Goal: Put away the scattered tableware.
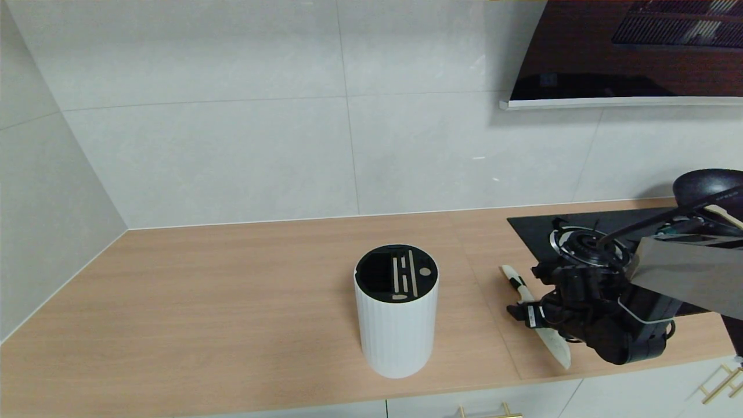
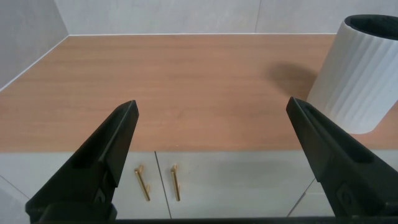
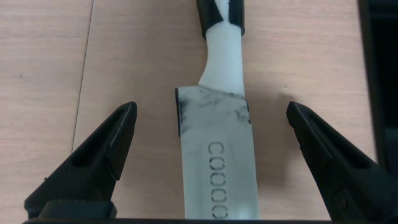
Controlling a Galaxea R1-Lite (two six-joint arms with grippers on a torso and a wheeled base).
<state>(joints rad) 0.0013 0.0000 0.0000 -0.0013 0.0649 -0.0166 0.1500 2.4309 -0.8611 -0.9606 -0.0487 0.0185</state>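
A white knife (image 1: 556,346) with a white and black handle lies flat on the wooden counter (image 1: 232,290), to the right of a white ribbed holder (image 1: 397,325) with a black slotted top. My right gripper (image 1: 531,293) hovers low over the knife. In the right wrist view the gripper (image 3: 211,162) is open, its fingers (image 3: 93,165) straddle the knife's blade (image 3: 214,155) and touch nothing. My left gripper (image 2: 211,162) stands open and empty at the counter's front edge, with the holder (image 2: 364,74) farther off to one side.
A black cooktop with a burner ring (image 1: 585,242) sits just behind the knife at the right. A dark pot (image 1: 705,186) stands behind it, and a range hood (image 1: 627,52) hangs above. Cabinet doors with gold handles (image 2: 143,183) lie below the counter edge.
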